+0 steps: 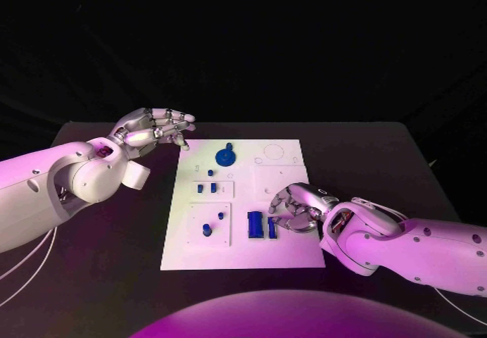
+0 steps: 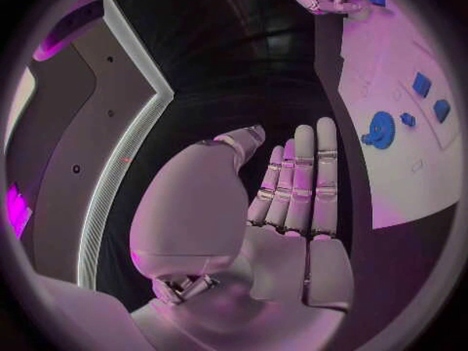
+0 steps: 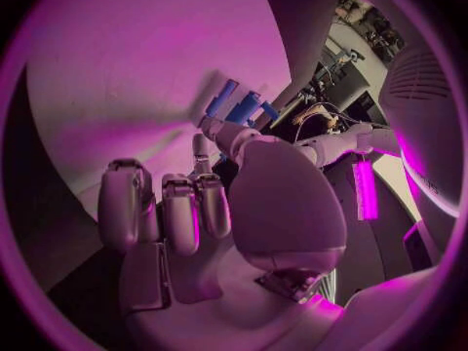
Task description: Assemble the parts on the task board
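Fingertips of my right hand [image 1: 300,206] curl over the upright blue blocks [image 1: 260,224] near the task board's [image 1: 289,253] front edge — grip uncertain — while my left hand [image 1: 154,127] hovers empty, fingers apart.

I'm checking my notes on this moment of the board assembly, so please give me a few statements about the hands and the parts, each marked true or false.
1. The left hand holds a blue part. False: it holds nothing; its fingers are extended in the left wrist view, and it hovers near the task board's far left corner.
2. The right hand is over the near right area of the task board. True.
3. The round blue part sits in the far half of the board. True.
4. The two rectangular blue parts lie off the board on the black table. False: they are on the board, below the right hand.
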Controlling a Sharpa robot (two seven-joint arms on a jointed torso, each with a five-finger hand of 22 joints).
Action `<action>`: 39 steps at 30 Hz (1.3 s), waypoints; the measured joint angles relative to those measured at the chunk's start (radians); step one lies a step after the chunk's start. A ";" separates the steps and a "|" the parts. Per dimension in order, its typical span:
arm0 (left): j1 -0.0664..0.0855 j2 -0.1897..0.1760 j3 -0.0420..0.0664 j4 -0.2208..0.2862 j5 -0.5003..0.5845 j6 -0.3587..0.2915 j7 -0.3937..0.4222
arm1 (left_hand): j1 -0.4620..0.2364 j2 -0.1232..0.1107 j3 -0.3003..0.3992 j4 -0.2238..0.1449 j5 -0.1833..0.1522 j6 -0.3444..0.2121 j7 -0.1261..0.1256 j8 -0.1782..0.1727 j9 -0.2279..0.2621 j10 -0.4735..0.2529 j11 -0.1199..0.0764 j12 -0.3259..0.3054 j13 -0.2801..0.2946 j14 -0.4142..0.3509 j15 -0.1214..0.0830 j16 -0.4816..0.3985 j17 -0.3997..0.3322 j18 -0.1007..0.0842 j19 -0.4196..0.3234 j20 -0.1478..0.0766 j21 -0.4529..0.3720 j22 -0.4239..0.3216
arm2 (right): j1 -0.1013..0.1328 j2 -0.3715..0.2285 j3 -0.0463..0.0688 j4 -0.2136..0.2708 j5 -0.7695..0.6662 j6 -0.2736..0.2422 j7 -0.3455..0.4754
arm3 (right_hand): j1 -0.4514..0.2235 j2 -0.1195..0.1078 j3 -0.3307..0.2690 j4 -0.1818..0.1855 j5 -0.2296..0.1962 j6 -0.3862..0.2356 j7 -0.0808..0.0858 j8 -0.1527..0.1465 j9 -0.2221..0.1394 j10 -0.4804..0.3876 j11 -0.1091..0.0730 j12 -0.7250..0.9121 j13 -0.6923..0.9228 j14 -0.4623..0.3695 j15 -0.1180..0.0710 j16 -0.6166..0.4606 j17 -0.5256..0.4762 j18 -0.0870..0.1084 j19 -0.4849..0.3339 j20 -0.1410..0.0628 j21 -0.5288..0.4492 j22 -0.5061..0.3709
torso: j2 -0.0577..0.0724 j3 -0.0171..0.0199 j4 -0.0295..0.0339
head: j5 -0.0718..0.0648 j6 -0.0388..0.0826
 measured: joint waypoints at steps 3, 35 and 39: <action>0.000 0.000 0.000 0.000 0.000 0.000 0.000 | 0.000 0.000 0.000 0.000 0.000 0.000 0.000 0.000 0.000 0.000 0.000 0.000 0.000 0.000 0.000 0.000 0.000 0.000 0.000 0.000 0.000 0.000 | 0.000 0.001 0.000 -0.001 -0.007 0.000 0.000 | 0.000 0.000 -0.001 -0.001 0.000 0.000 0.000 0.004 0.000 0.000 0.000 0.000 0.000 0.000 0.000 0.000 0.000 0.000 0.000 0.000 0.000 0.000 | 0.000 0.0000 -0.0001 | 0.001 0.000; -0.027 0.039 -0.001 -0.044 0.063 -0.044 0.029 | -0.016 -0.008 0.000 0.020 -0.002 -0.007 0.000 0.018 -0.001 -0.026 0.008 0.003 -0.007 -0.110 0.024 -0.082 -0.031 0.000 -0.066 0.018 -0.090 -0.048 | 0.188 0.068 0.008 -0.264 0.733 -0.122 0.430 | -0.024 0.011 -0.056 0.034 0.000 -0.124 0.037 0.023 0.009 -0.371 0.027 -0.629 -0.301 -0.126 0.027 -0.405 -0.392 0.110 -0.260 0.029 -0.915 -0.106 | -0.042 -0.0118 -0.0118 | 0.000 0.097; -0.033 0.083 -0.001 -0.091 0.105 -0.093 0.062 | -0.016 -0.011 -0.006 0.025 -0.005 -0.011 -0.004 0.009 -0.012 -0.034 0.020 -0.077 -0.021 -0.204 0.057 -0.297 -0.120 0.000 -0.171 0.067 -0.306 -0.171 | 0.198 0.118 0.016 -0.382 0.899 -0.092 0.517 | -0.020 0.015 0.019 0.037 -0.002 -0.136 0.038 -0.002 -0.019 -0.408 0.037 -0.993 -0.639 -0.302 0.051 -0.833 -0.701 0.125 -0.378 0.058 -1.112 -0.270 | -0.056 -0.0105 -0.0123 | 0.001 0.133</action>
